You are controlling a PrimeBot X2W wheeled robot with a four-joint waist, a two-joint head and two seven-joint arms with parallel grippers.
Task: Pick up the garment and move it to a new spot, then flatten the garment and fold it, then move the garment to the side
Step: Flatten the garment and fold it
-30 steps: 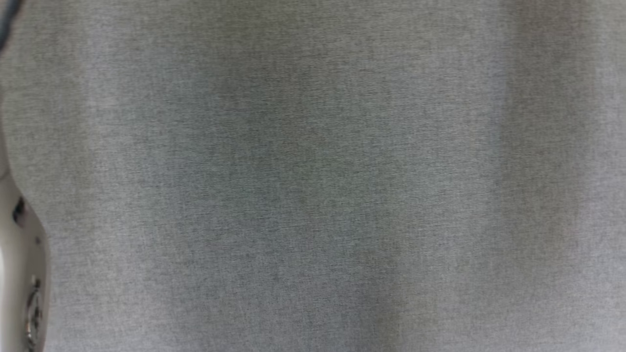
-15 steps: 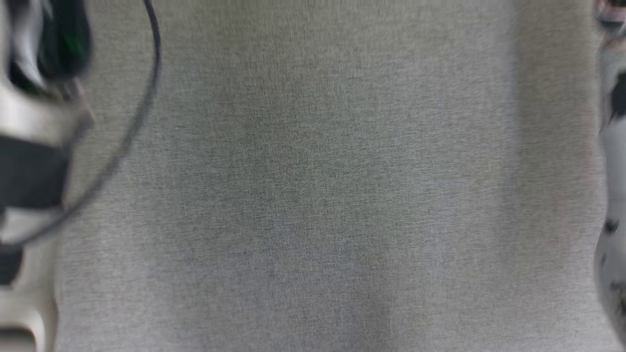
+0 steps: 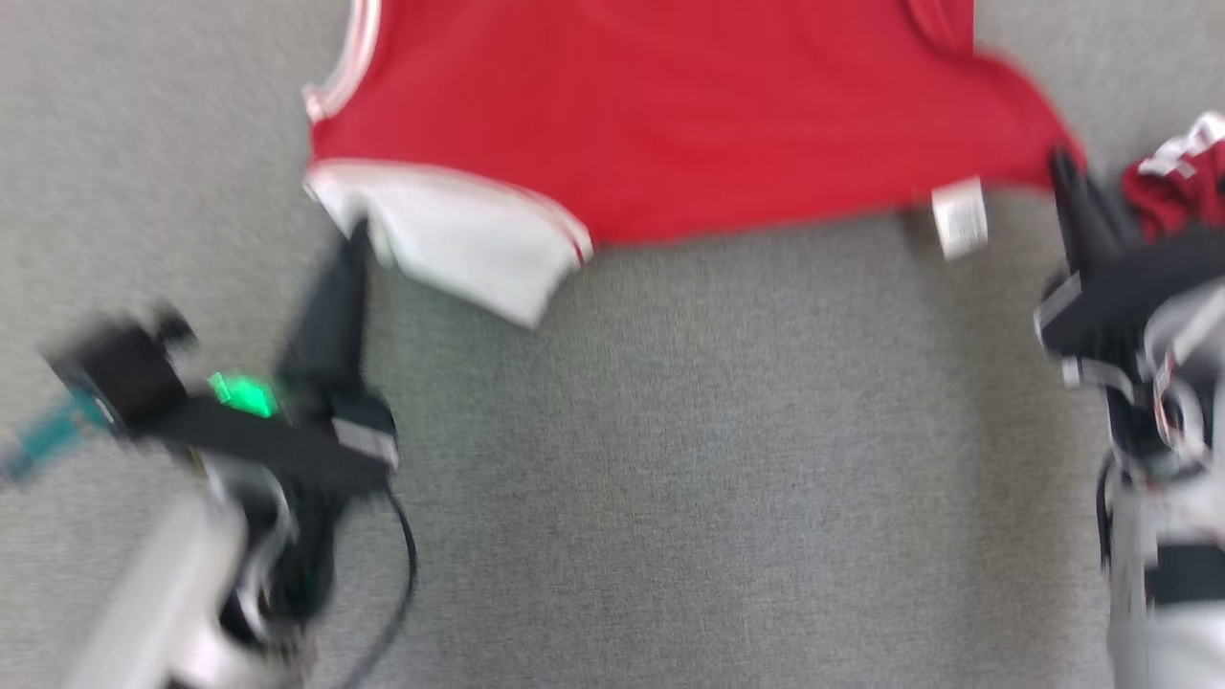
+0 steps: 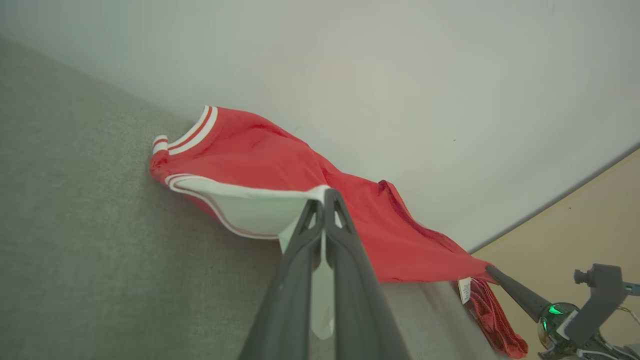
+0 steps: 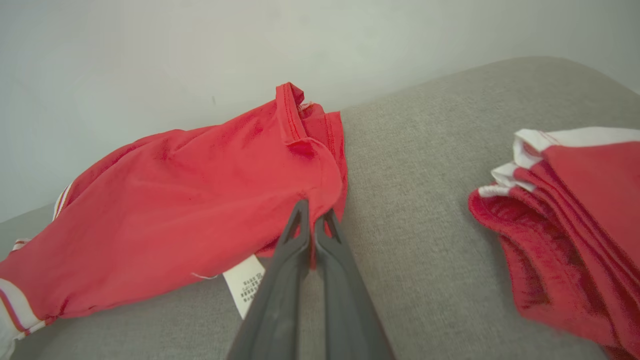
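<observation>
cut off: we see the garment (image 3: 670, 115) run past the head view's top edge, the folded red pile (image 5: 575, 200) past the right wrist view's right edge | blurred: left tool (image 3: 358, 234) and right tool (image 3: 1060, 163) smear in our head view | too small: we cannot read the care label (image 5: 245, 282) print

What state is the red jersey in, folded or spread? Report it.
Spread, not folded: the red jersey is stretched between the left end effector and right end effector, each pinching an edge.
</observation>
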